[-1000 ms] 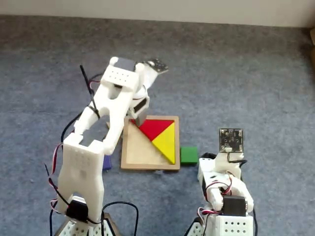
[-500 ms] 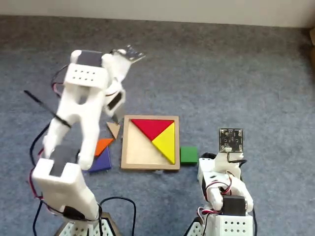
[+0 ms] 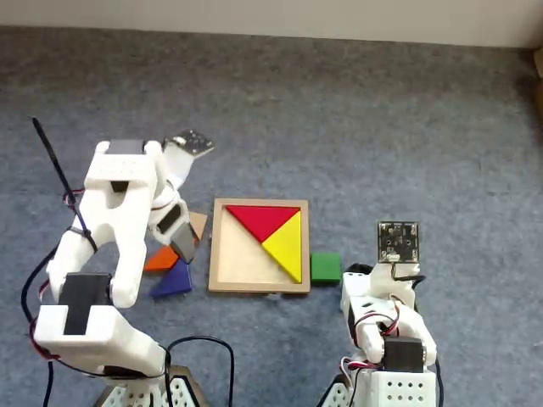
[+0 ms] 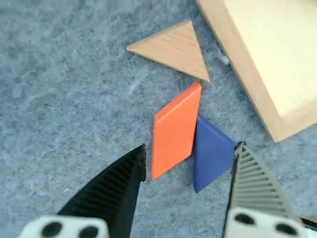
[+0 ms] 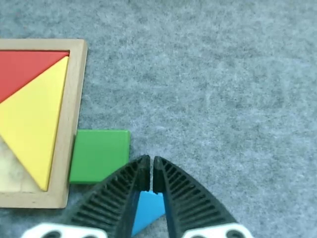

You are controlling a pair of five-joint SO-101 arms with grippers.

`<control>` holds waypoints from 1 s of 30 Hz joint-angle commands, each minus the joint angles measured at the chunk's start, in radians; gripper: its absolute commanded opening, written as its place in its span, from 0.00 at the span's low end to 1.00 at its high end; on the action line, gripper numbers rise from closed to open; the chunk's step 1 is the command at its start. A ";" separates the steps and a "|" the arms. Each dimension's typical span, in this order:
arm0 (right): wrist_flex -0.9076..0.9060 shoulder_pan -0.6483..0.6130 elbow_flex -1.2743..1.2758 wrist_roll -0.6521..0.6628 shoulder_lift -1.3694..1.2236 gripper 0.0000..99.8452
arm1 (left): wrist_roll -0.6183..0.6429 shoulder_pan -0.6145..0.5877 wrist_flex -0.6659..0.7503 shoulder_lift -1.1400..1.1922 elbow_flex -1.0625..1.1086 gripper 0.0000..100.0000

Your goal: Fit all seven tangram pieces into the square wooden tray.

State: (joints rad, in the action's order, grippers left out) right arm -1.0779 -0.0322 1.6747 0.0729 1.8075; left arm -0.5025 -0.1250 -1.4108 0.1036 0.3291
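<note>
Nearest, at right: right end effector point(image 5: 150, 161), closed, right beside the green square and over the light blue piece. Left of the square wooden tray point(image 4: 247, 84), on grey carpet point(image 3: 382, 127): dark blue triangular piece point(image 4: 212, 153), touching the orange parallelogram piece point(image 4: 176, 131) just beyond. Straight above both, left end effector point(image 4: 190, 148), jaws wide and empty. Parallelogram's long axis near-left to far-right, crosswise to the jaw gap. Farthest, pale wooden triangle point(image 4: 173, 48).

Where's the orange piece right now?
On the carpet left of the wooden tray, in the high view. The orange parallelogram touches the blue triangle, with the plain wooden triangle just beyond, under the open left claw.
</note>
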 commanded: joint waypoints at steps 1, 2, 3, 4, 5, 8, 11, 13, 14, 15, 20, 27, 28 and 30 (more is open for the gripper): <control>0.012 0.013 0.091 0.011 0.005 0.03 | -0.008 -0.030 0.123 -0.045 0.081 0.28; 0.012 0.013 0.091 0.011 0.005 0.03 | -0.008 -0.030 0.150 -0.045 0.101 0.28; 0.012 0.013 0.091 0.011 0.005 0.03 | 0.002 -0.030 0.183 -0.045 0.122 0.28; 0.012 0.013 0.091 0.011 0.005 0.03 | 0.029 -0.030 0.218 -0.045 0.142 0.28; 0.012 0.013 0.091 0.011 0.005 0.03 | 0.064 -0.030 0.253 -0.044 0.159 0.28; 0.012 0.013 0.091 0.011 0.005 0.03 | 0.117 -0.024 0.339 -0.044 0.209 0.28; 0.012 0.013 0.091 0.011 0.005 0.03 | 0.118 -0.022 0.365 -0.044 0.237 0.28; 0.012 0.013 0.091 0.011 0.005 0.03 | 0.118 -0.022 0.365 -0.044 0.240 0.26; 0.012 0.013 0.091 0.011 0.005 0.03 | 0.117 -0.022 0.365 -0.044 0.242 0.23; 0.012 0.013 0.091 0.011 0.005 0.03 | 0.115 -0.022 0.365 -0.044 0.243 0.20; 0.012 0.013 0.091 0.011 0.005 0.03 | 0.114 -0.022 0.364 -0.044 0.245 0.10; 0.012 0.013 0.091 0.011 0.005 0.03 | 0.118 -0.007 0.358 -0.054 0.216 0.09; 0.012 0.013 0.091 0.011 0.005 0.03 | 0.118 -0.005 0.339 -0.054 0.205 0.09; 0.012 0.015 0.091 0.011 0.005 0.03 | 0.118 0.004 0.302 -0.054 0.174 0.09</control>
State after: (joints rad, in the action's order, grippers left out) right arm -1.0779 -0.0322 1.6747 0.0729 1.8075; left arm -0.3920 -0.1404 -1.0641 0.0867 0.5715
